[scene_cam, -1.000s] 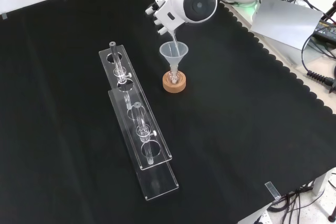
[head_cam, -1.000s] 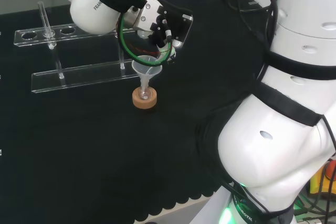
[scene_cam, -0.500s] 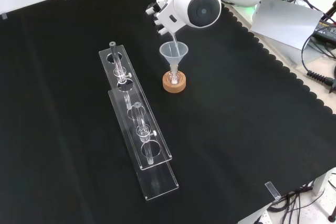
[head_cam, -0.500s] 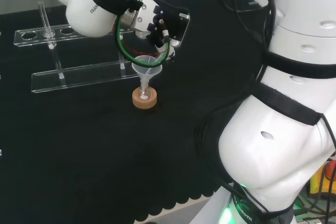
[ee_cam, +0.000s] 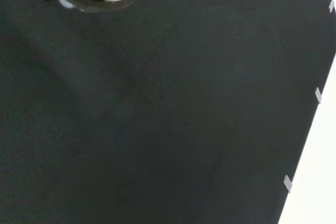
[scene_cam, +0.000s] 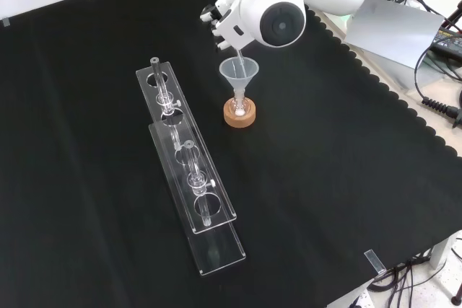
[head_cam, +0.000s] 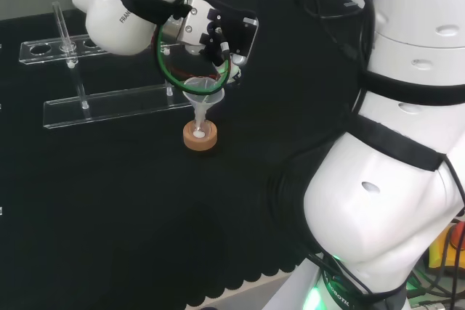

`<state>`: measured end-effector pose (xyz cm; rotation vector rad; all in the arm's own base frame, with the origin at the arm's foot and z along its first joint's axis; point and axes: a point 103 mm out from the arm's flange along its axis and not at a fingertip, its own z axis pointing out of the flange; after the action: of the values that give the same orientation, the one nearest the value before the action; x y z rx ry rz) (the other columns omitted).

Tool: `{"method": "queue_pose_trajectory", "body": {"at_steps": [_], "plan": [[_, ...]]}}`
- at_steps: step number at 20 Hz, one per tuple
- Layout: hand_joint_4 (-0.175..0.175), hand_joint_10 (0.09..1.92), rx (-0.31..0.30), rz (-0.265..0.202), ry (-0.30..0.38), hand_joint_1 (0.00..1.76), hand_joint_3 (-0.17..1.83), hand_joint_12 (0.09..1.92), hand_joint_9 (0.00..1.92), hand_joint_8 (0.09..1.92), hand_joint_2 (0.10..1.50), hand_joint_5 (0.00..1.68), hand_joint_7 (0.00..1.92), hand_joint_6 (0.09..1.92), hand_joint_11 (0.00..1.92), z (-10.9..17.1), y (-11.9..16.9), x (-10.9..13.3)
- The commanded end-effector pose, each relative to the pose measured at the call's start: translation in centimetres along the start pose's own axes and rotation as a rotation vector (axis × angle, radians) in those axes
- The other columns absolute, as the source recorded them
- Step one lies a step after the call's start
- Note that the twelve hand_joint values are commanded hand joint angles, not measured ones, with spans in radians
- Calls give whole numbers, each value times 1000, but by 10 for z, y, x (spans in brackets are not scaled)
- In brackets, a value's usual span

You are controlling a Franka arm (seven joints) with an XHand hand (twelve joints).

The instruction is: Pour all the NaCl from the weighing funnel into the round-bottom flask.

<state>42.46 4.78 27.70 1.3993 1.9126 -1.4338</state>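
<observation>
Hovering over a clear funnel (scene_cam: 238, 72), the robot hand (scene_cam: 226, 19) tilts a barely visible weighing funnel (scene_cam: 235, 47) into it; the round-bottom flask (scene_cam: 239, 105) below sits in a cork ring (scene_cam: 239, 114); grip unclear.

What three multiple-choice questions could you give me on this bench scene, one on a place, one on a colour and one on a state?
1. In the front view, where is the hand?
A. above the funnel
B. over the clear racks
C. flat on the cloth

2. What colour is the ring stand under the flask?
A. red
B. cork tan
C. blue

3. How does the funnel stand?
A. lying on the cloth
B. upside down
C. upright, stem down over the stand

Answers: 1 A, the hand hangs just above the funnel's mouth. 2 B, the ring is light brown cork. 3 C, its wide mouth faces up.
</observation>
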Motion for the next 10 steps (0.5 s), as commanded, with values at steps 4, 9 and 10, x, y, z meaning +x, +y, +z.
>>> {"method": "queue_pose_trajectory", "body": {"at_steps": [4, 9, 10], "plan": [[106, 162, 15, 6, -53, 1087, 633, 893, 1362, 563, 757, 1092, 1145, 977, 1053, -7, 2, 0], [108, 160, 18, 17, -116, 1086, 634, 892, 1363, 563, 756, 1092, 1144, 978, 1053, -14, 1, 3], [108, 160, 18, 19, -124, 1086, 634, 892, 1363, 563, 756, 1092, 1144, 978, 1053, -14, 1, 4]]}}
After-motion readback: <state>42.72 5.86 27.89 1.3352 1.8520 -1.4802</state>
